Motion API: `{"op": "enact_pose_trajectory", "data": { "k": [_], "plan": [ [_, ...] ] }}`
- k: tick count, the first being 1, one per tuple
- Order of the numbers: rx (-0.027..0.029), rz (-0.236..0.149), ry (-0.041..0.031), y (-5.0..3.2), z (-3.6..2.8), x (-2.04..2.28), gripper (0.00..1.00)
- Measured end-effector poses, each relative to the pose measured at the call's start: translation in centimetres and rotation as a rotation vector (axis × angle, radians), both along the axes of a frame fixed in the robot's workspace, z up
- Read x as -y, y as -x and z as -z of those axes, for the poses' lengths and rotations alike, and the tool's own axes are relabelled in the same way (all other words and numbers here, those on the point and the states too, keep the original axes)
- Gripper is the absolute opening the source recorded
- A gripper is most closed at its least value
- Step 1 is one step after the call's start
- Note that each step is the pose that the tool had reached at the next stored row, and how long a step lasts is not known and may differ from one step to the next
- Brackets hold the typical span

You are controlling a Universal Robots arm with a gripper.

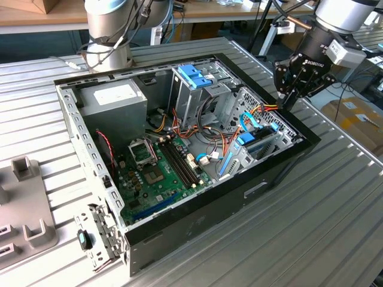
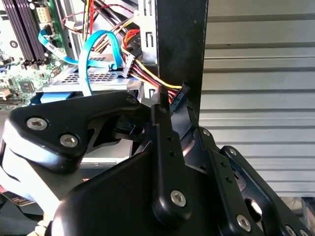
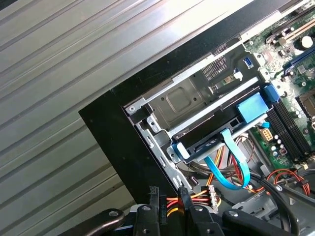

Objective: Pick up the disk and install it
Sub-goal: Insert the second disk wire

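Ribbed metal table (image 1: 335,197) | fingers (image 2: 162,142) part open at power connector (image 2: 179,96) | disk (image 3: 216,105) seated in bay

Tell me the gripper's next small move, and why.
Probably nudge the gripper onto the black power connector, which hangs unplugged on coloured wires against the case wall, right at the gripper. The disk seems to sit in its bay nearby, in its light-blue carrier, so cabling looks like what remains.

One open computer case (image 1: 197,233), one power supply (image 1: 114,101), one motherboard (image 1: 158,176), one claw (image 1: 291,95), one tabletop (image 1: 311,227).
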State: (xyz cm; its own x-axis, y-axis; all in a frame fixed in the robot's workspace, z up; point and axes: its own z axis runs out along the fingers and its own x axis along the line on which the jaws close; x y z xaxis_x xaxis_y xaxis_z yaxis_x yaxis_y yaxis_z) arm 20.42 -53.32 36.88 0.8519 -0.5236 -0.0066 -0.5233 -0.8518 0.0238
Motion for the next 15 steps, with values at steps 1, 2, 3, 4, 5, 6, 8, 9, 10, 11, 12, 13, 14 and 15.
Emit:
{"op": "enact_pose_trajectory", "data": {
  "k": [1,2,3,4,5,6,8,9,10,11,12,13,14,15],
  "plan": [
    [0.0000,-0.014,-0.0001,-0.12,0.02,-0.02,0.30],
    [0.0000,-0.024,-0.0002,-0.32,0.04,-0.03,0.30],
    [0.0000,-0.027,-0.0002,-0.46,0.06,-0.05,0.30],
    [0.0000,-0.027,-0.0002,-0.54,0.07,-0.06,0.30],
    [0.0000,-0.027,-0.0002,-0.57,0.08,-0.07,0.30],
    [0.0000,-0.027,-0.0001,-0.58,0.10,-0.06,0.30],
    [0.0000,-0.027,0.0000,-0.60,0.13,-0.06,0.30],
    [0.0000,-0.027,-0.0001,-0.60,0.14,-0.06,0.30],
    [0.0000,-0.027,-0.0001,-0.60,0.14,-0.06,0.30],
    [0.0000,-0.027,-0.0001,-0.60,0.14,-0.06,0.30],
    [0.0000,-0.027,-0.0001,-0.60,0.15,-0.06,0.30],
    [0.0000,-0.027,-0.0001,-0.60,0.15,-0.06,0.28],
    [0.0000,-0.027,-0.0002,-0.60,0.15,-0.06,0.21],
    [0.0000,-0.027,-0.0001,-0.60,0.15,-0.06,0.21]
  ]
}}
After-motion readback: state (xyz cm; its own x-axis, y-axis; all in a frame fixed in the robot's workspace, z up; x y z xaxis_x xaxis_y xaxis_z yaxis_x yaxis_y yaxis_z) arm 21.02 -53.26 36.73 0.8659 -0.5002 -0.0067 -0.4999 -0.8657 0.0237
